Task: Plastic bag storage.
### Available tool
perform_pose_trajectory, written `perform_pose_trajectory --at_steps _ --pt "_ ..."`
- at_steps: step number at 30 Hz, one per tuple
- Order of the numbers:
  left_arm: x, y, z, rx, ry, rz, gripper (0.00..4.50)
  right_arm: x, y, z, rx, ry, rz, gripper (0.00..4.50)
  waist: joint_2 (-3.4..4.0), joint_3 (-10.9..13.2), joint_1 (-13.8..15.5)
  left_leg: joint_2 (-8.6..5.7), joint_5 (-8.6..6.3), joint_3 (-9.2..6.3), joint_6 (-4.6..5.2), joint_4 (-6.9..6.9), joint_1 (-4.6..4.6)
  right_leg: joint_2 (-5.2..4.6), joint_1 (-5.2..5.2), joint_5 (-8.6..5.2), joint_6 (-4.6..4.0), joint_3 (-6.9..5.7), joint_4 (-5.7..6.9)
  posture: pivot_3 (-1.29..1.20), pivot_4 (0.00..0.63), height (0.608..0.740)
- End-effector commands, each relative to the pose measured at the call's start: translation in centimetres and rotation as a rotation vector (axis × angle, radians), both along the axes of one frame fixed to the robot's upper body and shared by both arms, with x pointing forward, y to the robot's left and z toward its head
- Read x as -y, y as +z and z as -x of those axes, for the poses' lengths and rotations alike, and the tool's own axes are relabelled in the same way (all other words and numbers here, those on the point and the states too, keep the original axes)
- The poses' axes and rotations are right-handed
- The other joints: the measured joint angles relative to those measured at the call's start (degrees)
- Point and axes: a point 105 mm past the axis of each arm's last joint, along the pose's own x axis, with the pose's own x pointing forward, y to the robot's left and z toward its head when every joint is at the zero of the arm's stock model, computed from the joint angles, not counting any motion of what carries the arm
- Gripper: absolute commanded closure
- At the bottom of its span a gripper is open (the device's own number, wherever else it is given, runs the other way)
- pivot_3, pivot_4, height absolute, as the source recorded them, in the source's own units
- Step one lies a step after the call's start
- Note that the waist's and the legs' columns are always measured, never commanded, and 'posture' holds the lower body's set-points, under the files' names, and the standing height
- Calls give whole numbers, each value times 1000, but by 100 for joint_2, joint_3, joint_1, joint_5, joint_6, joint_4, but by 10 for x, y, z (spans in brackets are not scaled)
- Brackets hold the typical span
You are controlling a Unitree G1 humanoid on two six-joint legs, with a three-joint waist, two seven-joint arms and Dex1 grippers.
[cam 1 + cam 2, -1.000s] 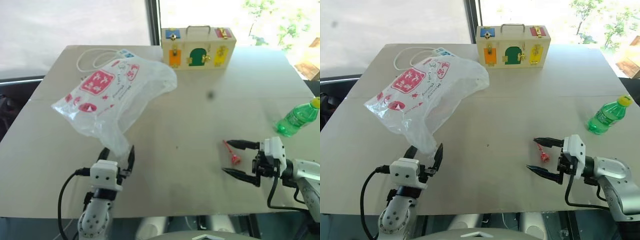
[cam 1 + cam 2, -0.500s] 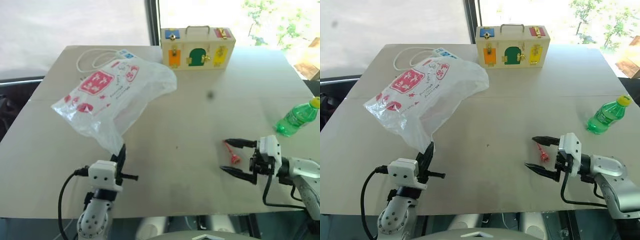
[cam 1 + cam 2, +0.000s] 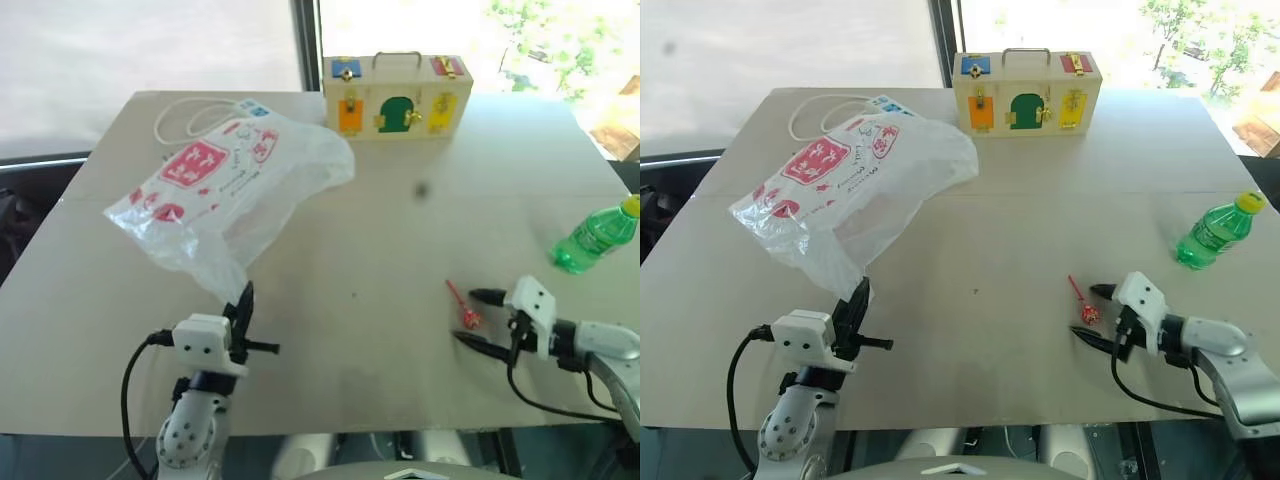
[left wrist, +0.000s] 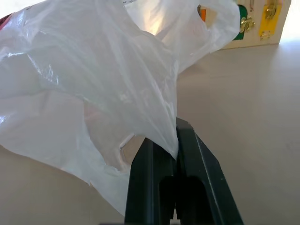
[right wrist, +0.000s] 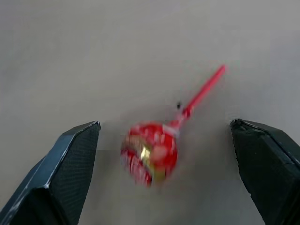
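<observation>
The plastic bag (image 3: 225, 195), crinkly translucent white with red print, lies on the left half of the table (image 3: 380, 240). Its near corner is lifted and pinched in my left gripper (image 3: 244, 300), which is shut on it. In the left wrist view the bag (image 4: 93, 84) billows above the two closed fingers (image 4: 152, 183), and its film runs down between them. My right gripper (image 3: 464, 315) is low over the table at the right and stands open. Its fingers sit on either side of a red lollipop (image 5: 150, 152) without touching it.
A wooden box (image 3: 397, 95) with coloured doors and latches stands at the table's far edge. A green bottle (image 3: 597, 237) lies at the right edge. A white cable (image 3: 185, 112) is coiled behind the bag at the far left.
My left gripper has closed on the bag's near corner and rolled a little. The right gripper has sunk toward the table and tilted down over the lollipop, staying open.
</observation>
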Motion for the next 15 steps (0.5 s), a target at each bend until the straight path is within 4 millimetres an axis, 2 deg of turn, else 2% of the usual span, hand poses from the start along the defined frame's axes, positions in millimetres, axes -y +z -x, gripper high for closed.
perform_pose_trajectory --at_steps 1,4,5,6,8,9,12,15 --pt "11 20 2 70 -80 66 4468 5 3 6 20 -8 10 0 -1 0 -3 0 0 0 0 0 3 0 3 0 0 0 0 0 150 740" --pt "14 24 0 79 -118 72 4468 2 -2 7 23 -13 0 0 4 -5 -7 1 0 2 0 0 15 1 14 -1 0 1 2 0 150 740" --pt "15 26 -1 82 -133 83 4500 0 -2 5 32 -22 -9 533 5 -6 -10 2 0 2 0 0 17 2 15 -1 0 2 4 0 150 740" --pt "15 27 -1 83 -143 91 4500 -1 -2 3 39 -29 -15 811 4 -6 -12 3 0 2 -1 0 18 3 15 -1 1 2 5 0 150 740" --pt "15 28 -2 84 -158 102 4500 -4 -1 0 48 -39 -24 1962 8 -8 -13 5 1 2 -1 1 19 6 14 -1 0 2 8 0 150 740" --pt "17 30 -2 88 -178 109 4500 -6 0 -1 50 -45 -38 2304 9 -9 -13 5 1 2 -1 1 19 6 14 -1 0 3 8 0 150 740" --pt "21 33 -2 92 -227 133 4500 -11 1 -2 55 -51 -55 3760 10 -10 -13 5 1 3 -1 1 19 7 13 -1 -1 4 9 0 150 740" --pt "28 37 -3 101 -288 162 4500 -12 3 -2 65 -50 -63 3868 10 -10 -12 5 1 3 -1 1 18 7 13 0 -1 6 9 0 150 740"
